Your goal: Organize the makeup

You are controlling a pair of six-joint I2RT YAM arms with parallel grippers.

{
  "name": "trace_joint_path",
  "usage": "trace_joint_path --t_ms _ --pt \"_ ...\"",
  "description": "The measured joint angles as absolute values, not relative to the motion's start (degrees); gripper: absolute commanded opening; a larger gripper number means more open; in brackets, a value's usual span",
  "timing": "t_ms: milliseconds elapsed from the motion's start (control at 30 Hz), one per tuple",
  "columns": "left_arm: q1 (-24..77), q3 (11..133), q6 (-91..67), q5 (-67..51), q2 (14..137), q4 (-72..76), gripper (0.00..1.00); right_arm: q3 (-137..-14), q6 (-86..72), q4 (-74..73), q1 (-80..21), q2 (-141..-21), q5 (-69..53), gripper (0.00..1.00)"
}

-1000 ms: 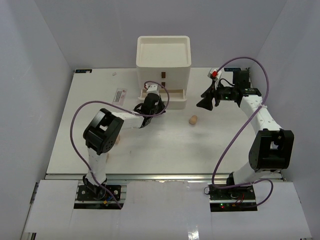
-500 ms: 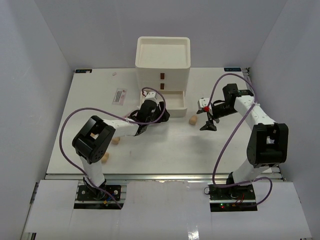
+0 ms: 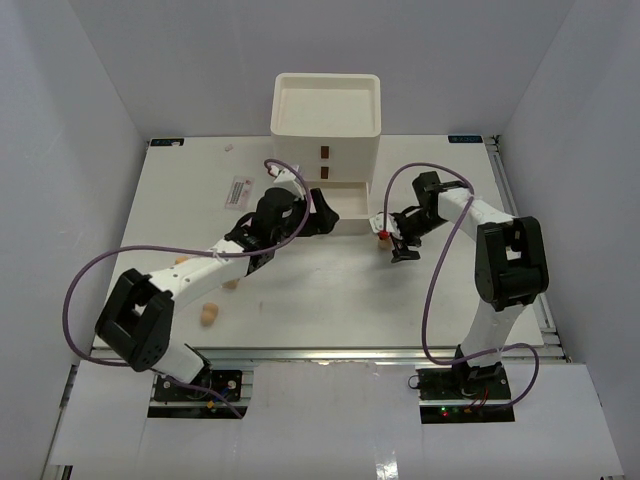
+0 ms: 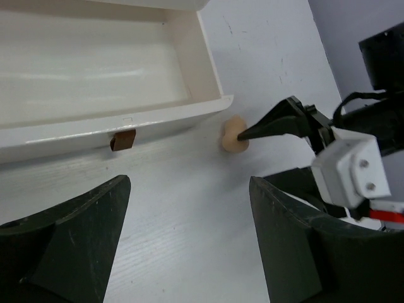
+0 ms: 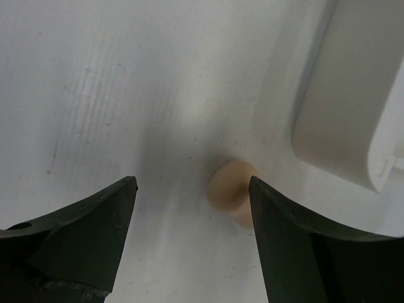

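From overhead the right gripper [image 3: 396, 246] hid the tan sponge [image 5: 231, 191]. The wrist cameras showed it on the table [image 3: 330, 290], just beside the corner of the open drawer [image 4: 95, 69]. It lay on its side, and I couldn't make out which end was narrower. I saw only part of the drawer's inside: bare white plastic. The right gripper and the left gripper [image 4: 188, 189] both stood spread, holding nothing.

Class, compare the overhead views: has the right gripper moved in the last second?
Yes. The right gripper moved down, toward the table.
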State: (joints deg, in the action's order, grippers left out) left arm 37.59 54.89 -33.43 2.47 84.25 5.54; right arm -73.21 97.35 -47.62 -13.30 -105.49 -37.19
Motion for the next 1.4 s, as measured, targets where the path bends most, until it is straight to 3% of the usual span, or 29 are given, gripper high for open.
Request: trace_joint_path --t_ms 133,267,400,433,467,533,800,1000,1200,1400 --pt "37.05 51.74 -33.75 3.34 75.55 -0.90 0.87 -74.55 92.39 -42.39 -15.33 -107.47 -33.93 0.65" --pt "35.68 48.05 -35.72 5.41 65.60 -7.49 0.88 -74.86 88.51 -38.90 -16.09 -108.69 -30.19 0.48" --pt "34.29 45.12 -38.60 8.45 55.91 -13.66 0.88 -75.02 86.39 -37.21 -16.27 -110.14 -27.65 0.23" --pt "34.00 44.60 -39.40 9.22 54.03 -14.99 0.88 -75.02 85.90 -37.09 -16.31 -110.19 -27.29 0.23" --pt "33.84 44.21 -39.99 9.96 52.58 -16.14 0.88 -75.00 85.36 -36.94 -16.40 -109.99 -26.98 0.15" --pt "33.56 43.52 -41.15 11.37 50.39 -18.48 0.88 -74.83 85.09 -36.97 -16.50 -109.62 -26.70 0.09" --pt "32.06 43.31 -46.52 14.24 48.58 -26.24 0.87 -81.34 83.47 -52.16 -18.02 -106.97 -36.18 0.08" --pt "30.24 42.33 -53.70 13.82 48.71 -29.92 0.87 -88.59 63.44 -48.83 -25.51 -101.28 -42.93 0.08" --pt "28.85 41.95 -59.98 13.18 48.85 -34.01 0.87 -92.61 41.41 -34.34 -28.22 -103.56 -33.21 0.11" --pt "28.49 41.19 -66.32 13.35 46.68 -38.44 0.85 -92.92 30.81 -25.50 -27.68 -109.44 -19.40 0.24"
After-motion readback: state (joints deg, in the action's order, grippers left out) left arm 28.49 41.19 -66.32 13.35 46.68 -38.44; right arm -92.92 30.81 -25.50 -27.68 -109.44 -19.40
